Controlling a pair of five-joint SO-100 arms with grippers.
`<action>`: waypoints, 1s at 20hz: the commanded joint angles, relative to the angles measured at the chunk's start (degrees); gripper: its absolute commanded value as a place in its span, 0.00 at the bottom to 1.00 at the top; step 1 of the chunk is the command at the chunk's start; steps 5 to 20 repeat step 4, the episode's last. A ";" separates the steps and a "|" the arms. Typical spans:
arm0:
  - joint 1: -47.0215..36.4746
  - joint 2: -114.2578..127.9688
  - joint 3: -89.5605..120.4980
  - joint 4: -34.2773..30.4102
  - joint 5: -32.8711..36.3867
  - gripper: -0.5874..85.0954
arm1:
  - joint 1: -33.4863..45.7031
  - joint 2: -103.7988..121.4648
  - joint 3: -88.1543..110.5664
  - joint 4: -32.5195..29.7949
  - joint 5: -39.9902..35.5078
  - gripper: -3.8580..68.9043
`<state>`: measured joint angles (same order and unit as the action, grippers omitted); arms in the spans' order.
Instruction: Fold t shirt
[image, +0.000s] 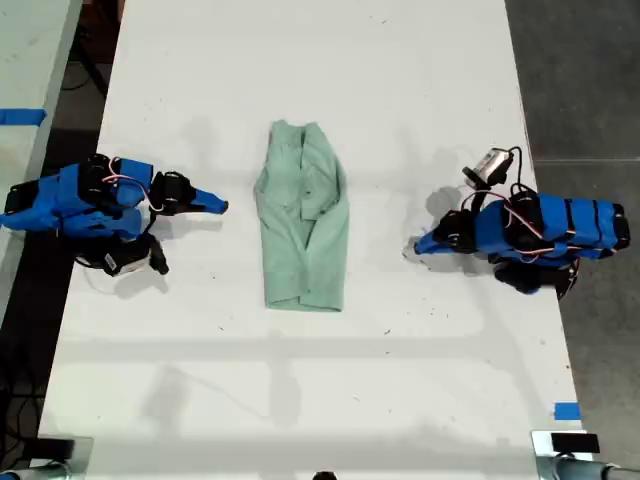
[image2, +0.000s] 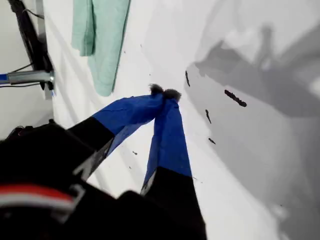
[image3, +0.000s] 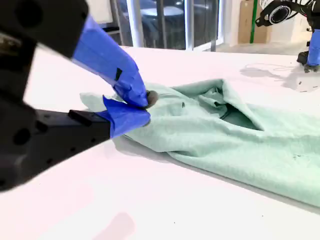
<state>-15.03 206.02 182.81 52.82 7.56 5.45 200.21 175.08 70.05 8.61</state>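
Between my two grippers, on the white table (image: 300, 400), lies the t shirt (image: 303, 225), and it is the biggest thing in play. It's a narrow mint strip, sides already turned in. Its long axis runs crosswise to the line from one gripper to the other, so each arm faces a long edge rather than an end. The collar end (image: 292, 135) sits off to one side of both tools, the hem end (image: 305, 300) off to the other.

Now the arms. My second gripper (image: 218, 205), on the exterior view's left, points straight at the cloth and sits near its long edge, though apart from it. In its own wrist view the shirt fills the ground just beyond the tips. My first gripper (image: 418, 245), on the exterior view's right, also aims inward but stands further off, with bare table ahead of it; its wrist view catches only the hem end off to one side. So the second arm is the nearer one.

Both tools are empty. The first has its blue jaws pressed together at the tips, and the second's jaws are closed too, with no cloth between them.

My read is that the remaining fold runs along the long axis, end to end. Each gripper would have to open and shift sideways toward an end before it can lift anything.
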 joint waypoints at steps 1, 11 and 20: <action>0.00 0.26 0.26 0.35 -0.97 0.00 | -0.18 0.97 3.16 0.62 1.05 0.04; 0.00 0.26 0.26 0.35 -0.97 0.00 | -0.18 0.97 3.16 0.62 1.41 0.04; 0.00 0.26 0.26 0.35 -0.97 0.00 | -0.18 0.97 3.16 0.62 1.41 0.04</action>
